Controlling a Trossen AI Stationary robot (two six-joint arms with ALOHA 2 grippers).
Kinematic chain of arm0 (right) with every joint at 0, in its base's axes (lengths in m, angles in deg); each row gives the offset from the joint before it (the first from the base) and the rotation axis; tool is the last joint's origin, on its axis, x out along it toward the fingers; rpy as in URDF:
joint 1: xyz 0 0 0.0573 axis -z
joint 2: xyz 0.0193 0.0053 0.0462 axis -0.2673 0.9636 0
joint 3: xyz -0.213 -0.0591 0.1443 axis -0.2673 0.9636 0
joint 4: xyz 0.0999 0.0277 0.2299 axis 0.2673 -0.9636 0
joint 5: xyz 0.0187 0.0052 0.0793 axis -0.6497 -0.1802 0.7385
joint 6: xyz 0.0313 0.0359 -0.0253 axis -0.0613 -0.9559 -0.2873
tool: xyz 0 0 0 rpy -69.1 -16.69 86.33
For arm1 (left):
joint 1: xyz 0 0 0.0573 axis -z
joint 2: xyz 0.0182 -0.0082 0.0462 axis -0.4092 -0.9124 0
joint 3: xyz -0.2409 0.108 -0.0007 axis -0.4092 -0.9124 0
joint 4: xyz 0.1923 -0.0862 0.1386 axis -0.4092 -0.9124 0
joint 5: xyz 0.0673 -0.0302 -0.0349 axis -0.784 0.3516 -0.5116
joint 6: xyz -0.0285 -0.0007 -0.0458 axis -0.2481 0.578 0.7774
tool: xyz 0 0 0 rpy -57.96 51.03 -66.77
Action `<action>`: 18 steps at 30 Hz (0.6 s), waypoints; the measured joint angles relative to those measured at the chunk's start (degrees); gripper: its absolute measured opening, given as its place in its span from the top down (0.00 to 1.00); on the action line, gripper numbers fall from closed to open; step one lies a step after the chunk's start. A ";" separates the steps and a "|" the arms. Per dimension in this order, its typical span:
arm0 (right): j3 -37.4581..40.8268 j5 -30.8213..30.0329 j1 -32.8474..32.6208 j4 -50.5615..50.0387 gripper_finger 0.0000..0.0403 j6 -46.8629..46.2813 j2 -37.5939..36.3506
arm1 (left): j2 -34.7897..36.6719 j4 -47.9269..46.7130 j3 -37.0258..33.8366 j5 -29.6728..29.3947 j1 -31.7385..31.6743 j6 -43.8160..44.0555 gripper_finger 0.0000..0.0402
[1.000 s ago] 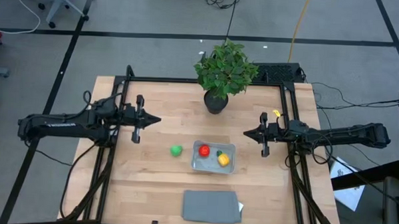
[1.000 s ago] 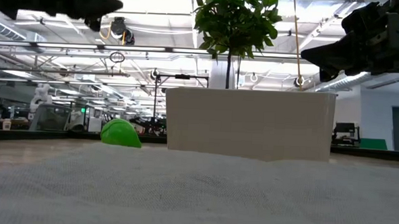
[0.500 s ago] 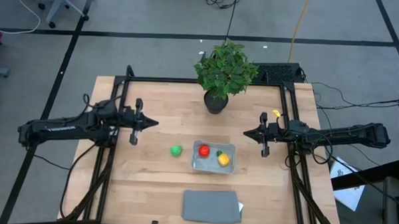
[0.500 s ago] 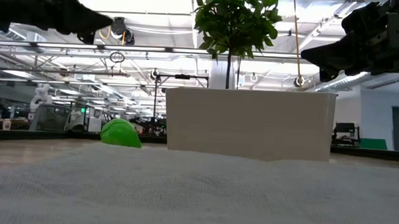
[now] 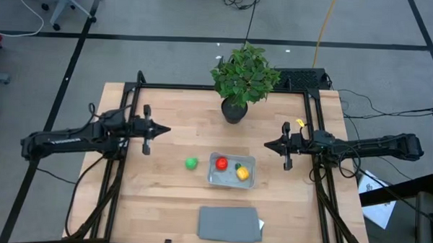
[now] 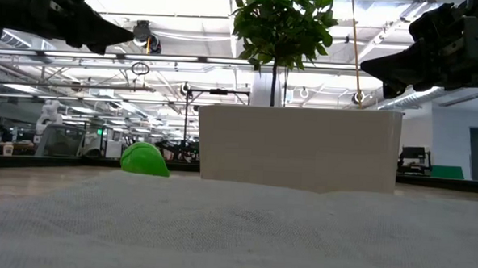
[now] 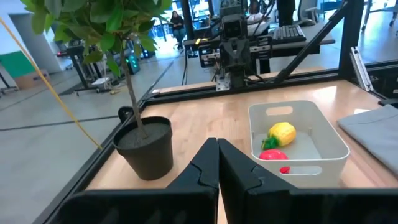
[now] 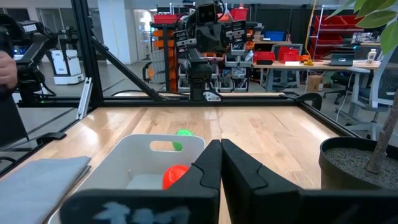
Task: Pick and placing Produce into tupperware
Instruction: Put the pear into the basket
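At the left of the high view, the left gripper (image 5: 160, 130) hangs over the bare wood of the table (image 5: 170, 199), its tips pointing toward the centre. In its own wrist view the two fingers (image 7: 205, 165) lie pressed together with no gap, holding nothing.

Right of it and a little lower in the frame, the round green piece (image 5: 191, 162) sits alone on the wood, just beside the tupperware (image 5: 231, 180) but apart from it. In the low view this green piece (image 6: 145, 159) shows at the left of the container's pale wall (image 6: 299, 149).

Around the centre of the high view, the tupperware holds the round red piece (image 5: 221, 163) on its left side and the yellow piece with the green tip (image 5: 241, 173) on its right. The two look close together; whether they touch is hard to judge from above. Above the container in the frame stands the potted plant (image 5: 241, 79), and below it lies a flat grey rectangle (image 5: 229, 224).

At the right, the right gripper (image 5: 267, 145) hovers over the table, tips facing the centre. Its fingers (image 8: 208, 165) are likewise closed against each other and empty.
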 joint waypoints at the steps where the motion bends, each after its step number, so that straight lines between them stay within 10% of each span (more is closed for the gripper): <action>1: 0.00 0.00 0.00 0.00 1.00 0.00 0.00 | 0.50 -0.33 0.00 0.00 0.00 0.01 1.00; 18: 0.00 -0.01 0.00 0.60 1.00 0.04 0.00 | -0.09 1.76 0.00 -0.15 0.00 7.49 0.99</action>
